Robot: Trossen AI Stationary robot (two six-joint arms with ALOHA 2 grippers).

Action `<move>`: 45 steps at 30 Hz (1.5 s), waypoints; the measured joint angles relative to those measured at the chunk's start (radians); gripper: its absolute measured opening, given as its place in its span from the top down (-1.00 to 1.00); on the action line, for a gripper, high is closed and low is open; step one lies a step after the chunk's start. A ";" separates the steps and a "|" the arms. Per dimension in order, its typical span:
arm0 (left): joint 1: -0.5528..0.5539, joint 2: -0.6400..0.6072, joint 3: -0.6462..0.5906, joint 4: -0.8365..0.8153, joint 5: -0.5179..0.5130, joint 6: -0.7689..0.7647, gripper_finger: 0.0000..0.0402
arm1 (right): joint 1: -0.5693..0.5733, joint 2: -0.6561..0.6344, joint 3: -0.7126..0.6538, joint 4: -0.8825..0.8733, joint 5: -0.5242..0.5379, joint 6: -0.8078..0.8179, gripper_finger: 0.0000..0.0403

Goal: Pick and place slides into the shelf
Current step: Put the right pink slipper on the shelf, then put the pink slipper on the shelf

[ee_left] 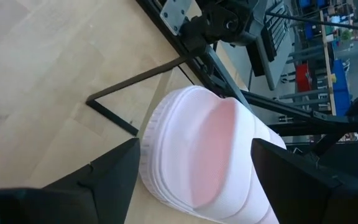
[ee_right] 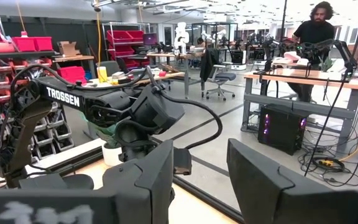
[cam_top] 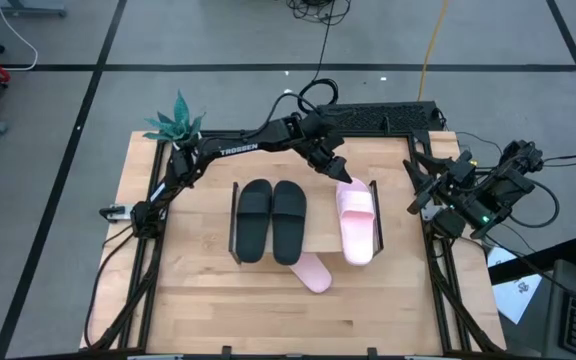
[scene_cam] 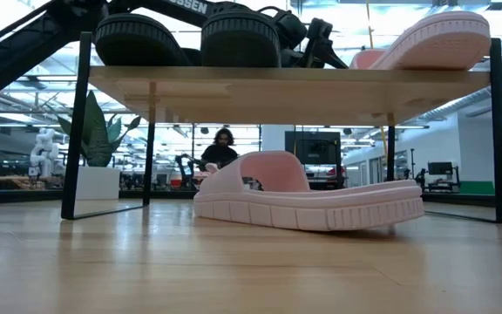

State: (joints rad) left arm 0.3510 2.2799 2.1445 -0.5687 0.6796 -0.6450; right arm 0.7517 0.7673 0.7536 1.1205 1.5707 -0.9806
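Big wooden table [cam_top: 208, 300] with the shelf [cam_top: 313, 238] sitting on it, black pair [cam_top: 271, 218] plus one pink slide [cam_top: 356, 225] up top, the other pink slide [scene_cam: 308, 199] on the table poking under it. Left gripper [cam_top: 342, 178] is at the shelf slide's toe, fingers [ee_left: 110, 177] spread apart either side of it. Right gripper [cam_top: 420, 185] is parked at the table's right edge, fingers [ee_right: 143, 180] apart too.

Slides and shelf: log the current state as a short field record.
black slides: pair side by side on the shelf
pink slide on shelf, at the right end of the board
pink slide off shelf: on the table, partly under the shelf
left gripper: open, fingers either side of the shelved pink slide's toe end
right gripper: open, off the table's right edge, idle
slides placed: three of four
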 joint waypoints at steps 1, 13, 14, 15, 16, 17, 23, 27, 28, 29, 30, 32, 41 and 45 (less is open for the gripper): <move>0.005 0.000 0.000 0.005 0.000 -0.002 -0.52 | 0.000 0.000 0.000 0.000 0.000 0.000 0.31; 0.115 -0.006 0.155 0.081 0.090 -0.074 -0.52 | 0.000 0.000 0.000 -0.095 0.000 0.094 0.31; 0.124 -0.012 0.178 0.076 0.117 -0.078 -0.52 | 0.000 0.000 0.000 -0.108 0.000 0.106 0.31; 0.136 -0.026 0.197 0.066 0.145 -0.083 -0.52 | 0.000 0.000 0.000 -0.119 0.000 0.117 0.31; 0.146 -0.042 0.211 0.051 0.175 -0.085 -0.52 | 0.002 0.001 0.000 -0.129 0.000 0.130 0.31; 0.152 -0.068 0.212 0.049 0.201 -0.084 -0.52 | 0.005 0.004 0.000 -0.133 0.000 0.147 0.31; 0.179 -0.290 0.203 -0.204 0.176 0.068 -0.52 | 0.065 0.045 0.000 -0.131 -0.003 0.217 0.31; 0.174 -0.469 0.202 -0.457 -0.051 0.214 -0.52 | 0.139 0.085 0.000 -0.133 -0.074 0.287 0.31; 0.162 -0.512 0.202 -0.510 -0.125 0.236 -0.52 | 0.159 0.096 0.000 -0.134 -0.106 0.310 0.31; 0.147 -0.554 0.203 -0.558 -0.202 0.248 -0.52 | 0.178 0.107 0.000 -0.133 -0.134 0.335 0.31; 0.129 -0.592 0.203 -0.602 -0.278 0.257 -0.52 | 0.197 0.118 0.000 -0.131 -0.154 0.362 0.31; 0.082 -0.654 0.203 -0.678 -0.419 0.263 -0.52 | 0.238 0.147 0.000 -0.131 -0.158 0.423 0.31; -0.206 -0.796 0.202 -0.936 -0.762 0.064 -0.52 | 0.345 0.290 0.000 -0.133 -0.158 0.678 0.31; -0.405 -0.780 0.200 -1.002 -0.844 -0.091 -0.52 | 0.346 0.292 0.000 -0.131 -0.157 0.670 0.31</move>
State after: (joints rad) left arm -0.0544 1.4999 2.3447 -1.5708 -0.1649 -0.7356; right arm 1.0981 1.0591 0.7536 0.9897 1.4137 -0.3106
